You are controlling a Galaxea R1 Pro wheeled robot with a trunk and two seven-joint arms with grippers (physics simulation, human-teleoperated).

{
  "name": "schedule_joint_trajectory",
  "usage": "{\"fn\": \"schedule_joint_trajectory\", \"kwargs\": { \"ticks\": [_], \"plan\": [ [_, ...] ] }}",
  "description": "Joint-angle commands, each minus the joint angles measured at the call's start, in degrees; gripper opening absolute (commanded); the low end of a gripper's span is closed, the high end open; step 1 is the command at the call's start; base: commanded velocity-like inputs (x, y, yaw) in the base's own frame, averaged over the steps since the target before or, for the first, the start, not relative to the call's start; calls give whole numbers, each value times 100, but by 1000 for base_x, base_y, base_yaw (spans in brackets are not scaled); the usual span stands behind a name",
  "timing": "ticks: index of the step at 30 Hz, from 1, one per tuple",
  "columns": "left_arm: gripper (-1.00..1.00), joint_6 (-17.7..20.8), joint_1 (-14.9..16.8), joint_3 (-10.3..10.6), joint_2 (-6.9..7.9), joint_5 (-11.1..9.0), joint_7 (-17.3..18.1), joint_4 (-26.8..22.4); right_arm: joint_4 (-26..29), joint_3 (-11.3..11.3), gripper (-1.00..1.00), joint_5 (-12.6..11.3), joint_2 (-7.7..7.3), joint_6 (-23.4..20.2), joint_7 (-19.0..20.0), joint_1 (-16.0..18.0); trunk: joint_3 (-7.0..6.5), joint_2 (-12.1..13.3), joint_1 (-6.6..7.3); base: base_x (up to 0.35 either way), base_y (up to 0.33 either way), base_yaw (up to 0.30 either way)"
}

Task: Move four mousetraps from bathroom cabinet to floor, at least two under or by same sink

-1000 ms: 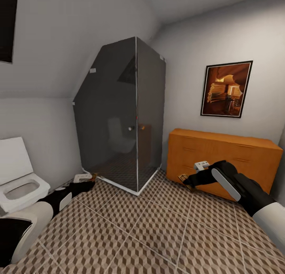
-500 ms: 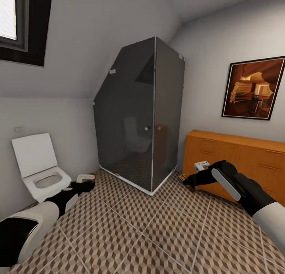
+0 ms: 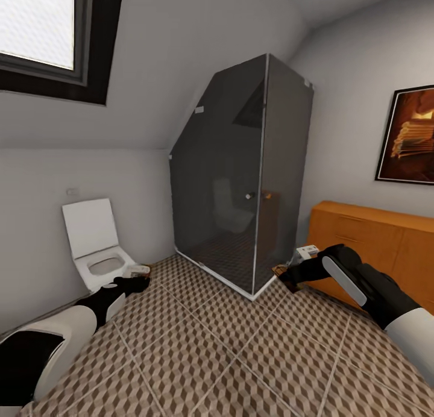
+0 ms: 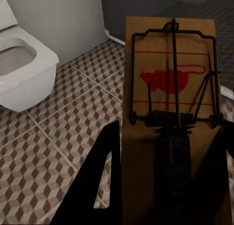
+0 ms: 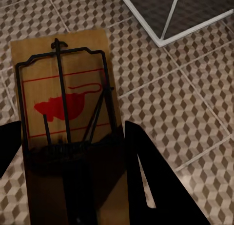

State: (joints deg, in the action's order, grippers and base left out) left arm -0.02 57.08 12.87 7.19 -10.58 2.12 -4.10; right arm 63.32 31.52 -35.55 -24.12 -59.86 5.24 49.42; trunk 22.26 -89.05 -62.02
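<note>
Each of my grippers holds one mousetrap over the bathroom floor (image 3: 199, 357). In the left wrist view a brown wooden mousetrap (image 4: 170, 64) with a black wire spring and a red mouse print sits between the dark fingers of my left gripper (image 4: 168, 137), which is shut on it. My right gripper (image 5: 68, 137) is shut on a second mousetrap (image 5: 63, 73) above the cube-pattern tiles. In the head view the left gripper (image 3: 141, 279) hangs low near the toilet, and the right gripper (image 3: 283, 273) is in front of the orange-brown cabinet (image 3: 367, 239). The bathroom sink is out of view.
A white toilet (image 3: 99, 251) with its lid up stands at the left wall. A dark glass shower enclosure (image 3: 253, 182) fills the far corner between the toilet and the cabinet. A window (image 3: 42, 25) is high on the left and a framed picture (image 3: 413, 134) hangs above the cabinet.
The whole head view has swung to the left, bringing the toilet and window further in and pushing the cabinet to the right edge. Both arms keep their pose and their mousetraps.
</note>
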Motion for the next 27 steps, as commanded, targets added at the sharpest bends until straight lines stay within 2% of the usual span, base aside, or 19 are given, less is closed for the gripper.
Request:
{"fn": "schedule_joint_trajectory", "kwargs": {
  "ticks": [1, 9, 12, 13, 16, 17, 18, 19, 20, 21, 22, 24, 27],
  "plan": [
    [-100, 7, 5, 46, -3, -52, 3, 0, 5, 8, -100, 39, -6, -14, 41, 6, 7, -4, 0, 0, 0, 276],
    [-100, 38, 5, 41, -43, -57, 7, -11, -49, 16, -100, 44, -5, 151, 22, 6, 7, -4, 0, 0, 0, 184],
    [-100, 47, 5, 38, -144, -54, 3, -7, -403, 32, -100, 45, 27, 326, -17, 6, 7, -4, 0, 0, 0, 27],
    [-100, 53, 5, 39, -203, -56, -3, -2, -634, 44, -100, 51, 101, 442, -45, 6, 7, -4, 0, 0, 0, 12],
    [-100, 77, 5, 37, -310, -57, -14, 2, -1182, 47, -100, 137, 455, 793, -186, 6, 7, -4, 0, 0, 0, 6],
    [-100, 115, 5, 35, -343, -59, -19, 3, -1485, 37, -100, 236, 705, 1026, -298, 6, 7, -4, 0, 0, 0, 3],
    [-100, 140, 5, 33, -355, -60, -19, 4, -1647, 29, -100, 297, 835, 1164, -361, 6, 7, -4, 0, 0, 0, 2],
    [-100, 257, 5, 25, -379, -73, -11, 9, -2335, 9, -100, 572, 1337, 1878, -643, 6, 7, -4, 0, 0, 0, 0],
    [-100, 298, 5, 30, -387, -90, -19, 13, -2672, 4, -100, 709, 1569, 2279, -798, 6, 7, -4, 0, 0, 0, 0],
    [-100, 312, 5, 32, -392, -99, -26, 17, -2830, 2, -100, 772, 1678, 2474, -878, 6, 7, -4, 0, 0, 0, 0],
    [-100, 330, 5, 39, -399, -116, -25, 25, -3113, -3, -100, 882, 1868, 2825, -1039, 6, 7, -4, 0, 0, 0, 0],
    [-100, 332, 5, 44, -405, -135, -22, 42, -3396, -11, -100, 983, 2053, 3231, -1255, 6, 7, -4, 0, 0, 0, 0],
    [-100, 323, 5, 47, -408, -178, -25, 83, -3506, -18, -100, 1034, 2154, 3508, -1376, 6, 7, -4, 0, 0, 0, 0]
  ]
}}
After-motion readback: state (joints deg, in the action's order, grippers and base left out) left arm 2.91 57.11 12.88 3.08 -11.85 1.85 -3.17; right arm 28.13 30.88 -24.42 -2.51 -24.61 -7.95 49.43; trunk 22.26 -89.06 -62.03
